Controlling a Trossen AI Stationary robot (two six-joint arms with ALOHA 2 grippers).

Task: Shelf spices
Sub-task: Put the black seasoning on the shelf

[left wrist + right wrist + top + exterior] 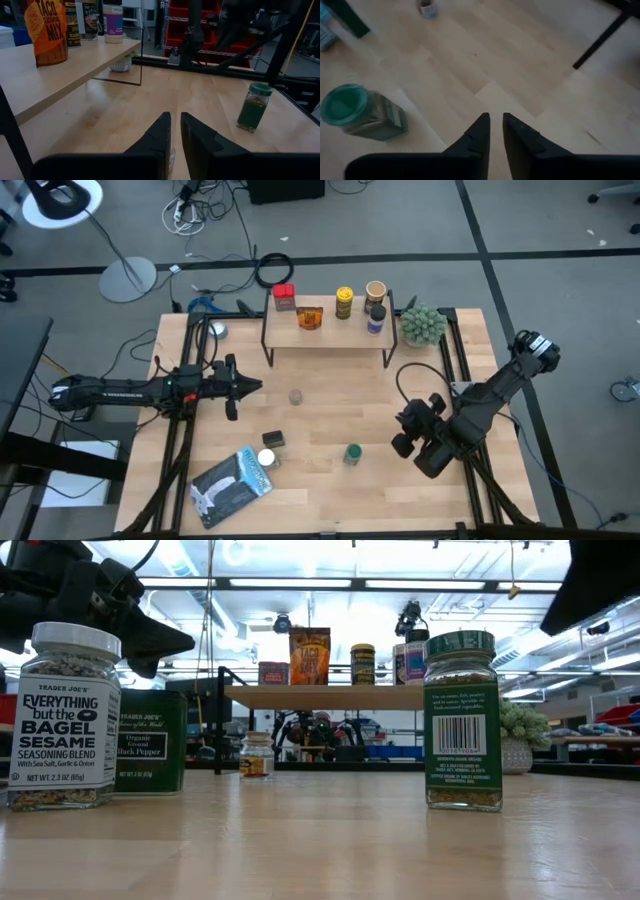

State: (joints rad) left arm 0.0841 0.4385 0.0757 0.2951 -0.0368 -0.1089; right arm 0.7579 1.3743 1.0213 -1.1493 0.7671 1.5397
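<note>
The light-wood shelf (325,335) stands on black legs at the table's far side. It carries a red tin (284,297), an orange taco packet (309,317), a yellow-lidded jar (344,302), a tan jar (375,290) and a dark jar (376,318). On the tabletop stand a small jar (296,396), a dark pepper tin (272,440), a white-lidded bagel-seasoning jar (65,720) and a green-lidded jar (352,453). My left gripper (258,387) is slightly open and hovers left of the small jar, pointing right. My right gripper (495,122) is slightly open, above the table right of the green-lidded jar (360,112).
A flat blue-grey-white packet (232,485) lies near the table's near-left corner. A spiky green plant (422,325) sits right of the shelf. Black frame rails (455,360) run along both sides of the table. Bare wood lies between the shelf and the loose jars.
</note>
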